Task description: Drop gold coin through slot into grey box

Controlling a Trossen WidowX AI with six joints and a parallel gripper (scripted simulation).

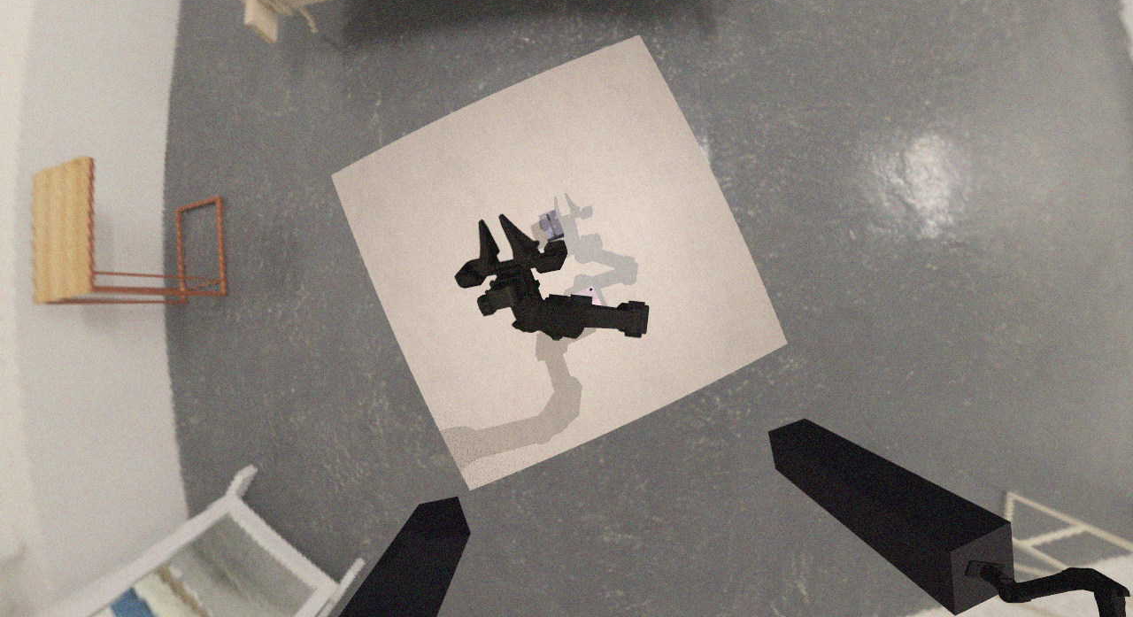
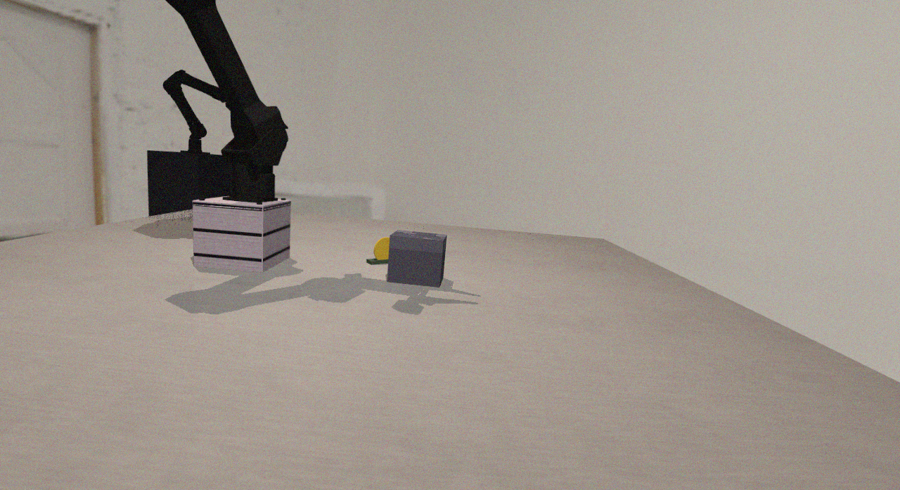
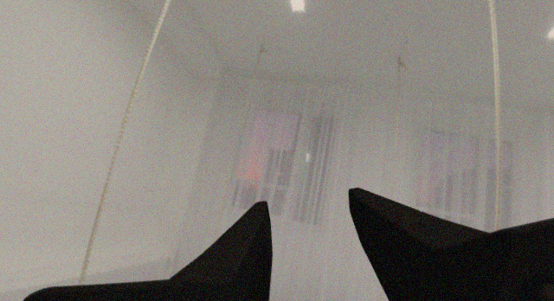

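Note:
The gold coin point(image 2: 381, 249) stands upright on its edge in the dark-green holder point(image 2: 375, 261) in the exterior view, partly hidden by the box. The closed grey box point(image 1: 550, 223) point(image 2: 416, 261) stands on the table, its slot edge-on and hard to make out in the exterior view. My gripper point(image 1: 491, 218) point(image 3: 308, 205) is partly open, with nothing between its fingers. It is raised high over the table and above the top of the exterior view. In the top view the coin and holder cannot be made out. The wrist view shows only fingers, wall and ceiling.
The arm's base stands on a pale block with dark stripes point(image 2: 226, 247), to the left of the holder and box in the exterior view. The pale table point(image 1: 673, 241) point(image 2: 503, 374) ends at straight edges. Black blocks point(image 1: 887, 503) stand beyond its near edge in the top view.

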